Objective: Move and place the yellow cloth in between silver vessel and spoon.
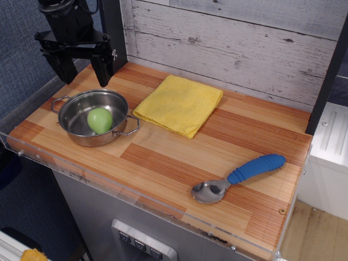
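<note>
The wooden tabletop [179,157] has bare room through its middle and along the front edge, bounded by a clear rim. The yellow cloth [179,104] lies folded near the back edge, just beside the silver vessel [95,117] at the left end. The spoon [239,176] lies toward the front right corner, well apart from both. The end effector [80,68] hangs spread and empty above the back left corner, its upper part cut off. A green ball [100,120] sits in the vessel.

On the wooden table [163,163], the round steel silver vessel [93,117] sits left, holding a green ball [100,119]. The folded yellow cloth [179,104] lies just right of it, behind the blue-handled metal spoon [239,178] at front right.
</note>
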